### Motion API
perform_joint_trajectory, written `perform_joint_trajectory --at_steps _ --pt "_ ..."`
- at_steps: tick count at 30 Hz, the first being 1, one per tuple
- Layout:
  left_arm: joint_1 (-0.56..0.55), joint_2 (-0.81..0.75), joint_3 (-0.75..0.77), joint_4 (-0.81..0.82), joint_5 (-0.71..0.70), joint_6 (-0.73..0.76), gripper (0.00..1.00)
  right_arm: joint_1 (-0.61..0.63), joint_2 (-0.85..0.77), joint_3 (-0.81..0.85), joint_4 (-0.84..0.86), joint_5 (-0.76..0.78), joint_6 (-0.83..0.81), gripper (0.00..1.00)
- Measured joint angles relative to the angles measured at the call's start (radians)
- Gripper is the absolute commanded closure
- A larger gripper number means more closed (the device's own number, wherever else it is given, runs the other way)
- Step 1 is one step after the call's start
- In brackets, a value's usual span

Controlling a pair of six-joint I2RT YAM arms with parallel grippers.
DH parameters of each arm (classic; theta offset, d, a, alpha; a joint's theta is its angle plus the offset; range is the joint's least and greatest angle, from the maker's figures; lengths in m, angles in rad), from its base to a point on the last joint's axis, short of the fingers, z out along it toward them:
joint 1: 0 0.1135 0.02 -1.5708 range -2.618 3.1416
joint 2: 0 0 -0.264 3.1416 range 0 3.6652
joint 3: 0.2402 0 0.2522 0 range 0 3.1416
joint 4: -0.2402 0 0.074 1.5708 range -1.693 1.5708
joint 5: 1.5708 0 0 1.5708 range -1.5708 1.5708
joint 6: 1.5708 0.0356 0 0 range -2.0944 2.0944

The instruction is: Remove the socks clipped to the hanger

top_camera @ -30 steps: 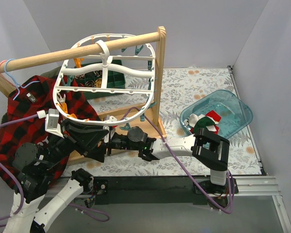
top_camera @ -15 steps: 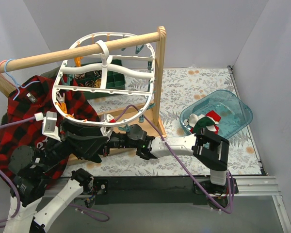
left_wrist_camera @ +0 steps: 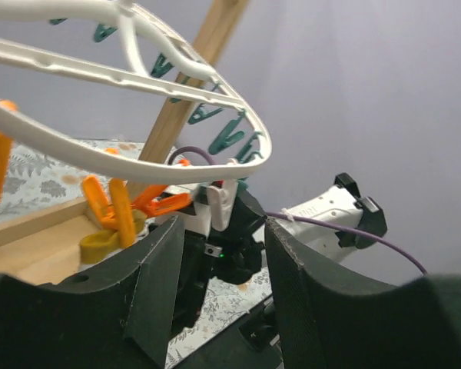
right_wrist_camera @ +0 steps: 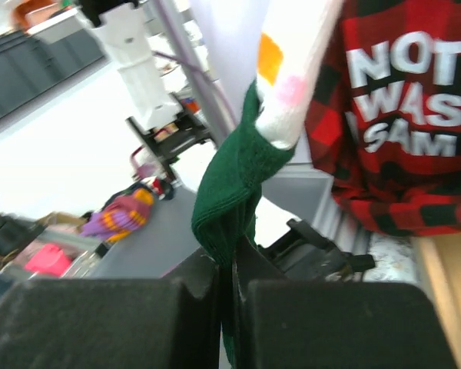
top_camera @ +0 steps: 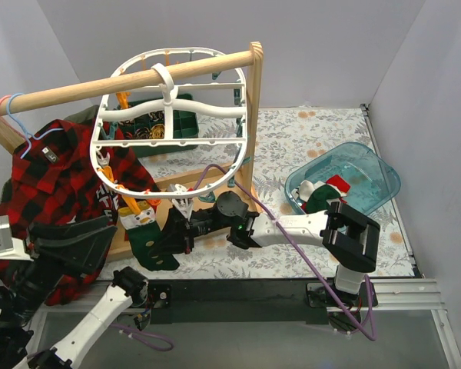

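The white oval hanger (top_camera: 246, 115) hangs by its hook from the wooden rail, and its near rim (left_wrist_camera: 215, 165) shows in the left wrist view. A dark green sock (top_camera: 152, 244) with a white patterned upper part hangs from an orange clip (top_camera: 129, 204) on the hanger's near rim. My right gripper (top_camera: 173, 237) is shut on the sock's green lower part (right_wrist_camera: 234, 184), the cloth pinched between its fingers (right_wrist_camera: 192, 307). My left gripper (top_camera: 100, 234) is drawn back at the lower left, open, with nothing between its fingers (left_wrist_camera: 157, 284).
A red-and-black plaid shirt (top_camera: 54, 177) hangs on a thin hanger at the left. A teal bin (top_camera: 369, 181) at the right holds red and green socks. A dark green compartment tray (top_camera: 161, 123) sits behind the wooden rail stand (top_camera: 253, 154).
The left arm has pulled back to the lower left and its gripper has opened. The right gripper has shut on the green sock, which now hangs in plain view. The hanger has swung slightly.
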Motion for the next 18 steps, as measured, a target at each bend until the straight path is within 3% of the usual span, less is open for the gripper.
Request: perform_joint_trajectory --at_steps 11,18 --pt "0.0 -0.002 -0.166 -0.043 -0.154 -0.138 0.36 -0.011 0.0 0.0 0.087 -0.146 0.107 0.99" --pt "0.0 -0.003 -0.217 0.009 -0.188 -0.21 0.36 -0.012 0.0 -0.005 0.1 -0.169 0.126 0.99"
